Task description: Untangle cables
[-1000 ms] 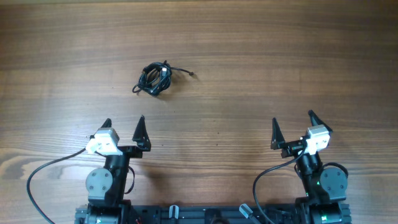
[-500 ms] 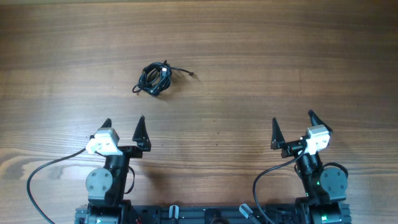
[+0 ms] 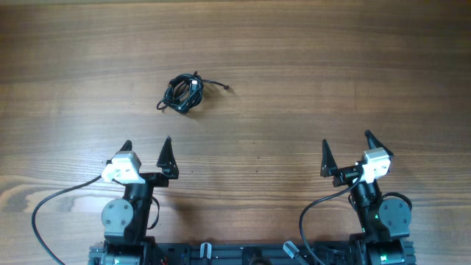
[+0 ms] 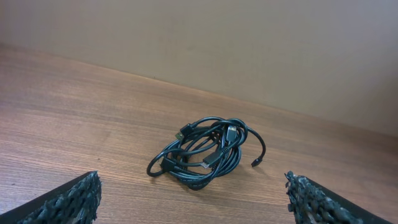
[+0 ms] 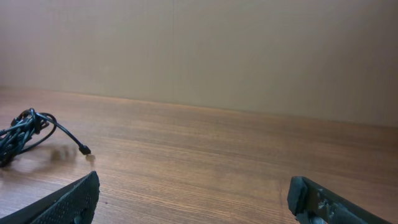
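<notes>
Right now, closest to you, your two arms are sitting at the near edge of the desk (image 3: 294, 73). Your left gripper (image 3: 146, 143) is pointing away from you. Its jaws are standing wide apart and holding nothing. Your right gripper (image 3: 346, 141) is doing the same on the other side, with its jaws released and nothing between them. The two grippers are sitting well apart from each other.

Farther out, the cables (image 3: 182, 94) are lying on the desk in one small, tight bundle. They are sitting ahead of your left gripper, a little toward the middle, and well apart from its jaws. The left wrist camera is looking right at them, showing thin black loops wound together with small plugs poking out. One loose end is curling out to the right of the bundle, with a tiny plug on its tip. The right wrist camera is catching the bundle only at its far left edge. Past the cables, a plain pale wall (image 4: 249, 50) is standing behind the desk.
</notes>
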Available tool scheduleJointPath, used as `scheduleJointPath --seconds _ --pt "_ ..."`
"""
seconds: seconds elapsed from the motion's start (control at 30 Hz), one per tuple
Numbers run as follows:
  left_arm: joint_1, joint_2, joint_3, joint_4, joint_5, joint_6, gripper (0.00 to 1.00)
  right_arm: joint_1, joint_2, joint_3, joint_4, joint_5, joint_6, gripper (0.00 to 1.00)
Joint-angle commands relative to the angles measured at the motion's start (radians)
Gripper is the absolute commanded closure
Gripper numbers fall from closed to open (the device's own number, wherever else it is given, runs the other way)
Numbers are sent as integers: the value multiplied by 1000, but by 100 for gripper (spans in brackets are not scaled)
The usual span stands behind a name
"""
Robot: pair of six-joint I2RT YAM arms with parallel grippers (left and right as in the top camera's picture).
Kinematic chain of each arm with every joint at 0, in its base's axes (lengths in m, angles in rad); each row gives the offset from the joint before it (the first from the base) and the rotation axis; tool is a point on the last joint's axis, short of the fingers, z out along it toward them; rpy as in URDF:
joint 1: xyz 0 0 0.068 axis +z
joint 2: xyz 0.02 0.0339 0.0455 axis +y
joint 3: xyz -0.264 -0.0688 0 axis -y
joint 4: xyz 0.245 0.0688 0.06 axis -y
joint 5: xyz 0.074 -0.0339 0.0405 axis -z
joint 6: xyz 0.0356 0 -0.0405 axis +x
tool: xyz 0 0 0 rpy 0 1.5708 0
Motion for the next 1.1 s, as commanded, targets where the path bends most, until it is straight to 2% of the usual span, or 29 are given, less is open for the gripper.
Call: scheduleJointPath --seconds 0.0,0.87,1.0,1.07 --pt "6 -3 -3 -6 20 16 0 3 -6 -1 0 18 2 0" --pt "6 -3 -3 28 24 13 0 3 -6 -1 0 18 2 0" --pt "6 -3 21 49 170 11 0 3 -6 -1 0 18 2 0" --pt "6 -3 57 11 185 -39 0 3 -6 -1 0 18 2 0"
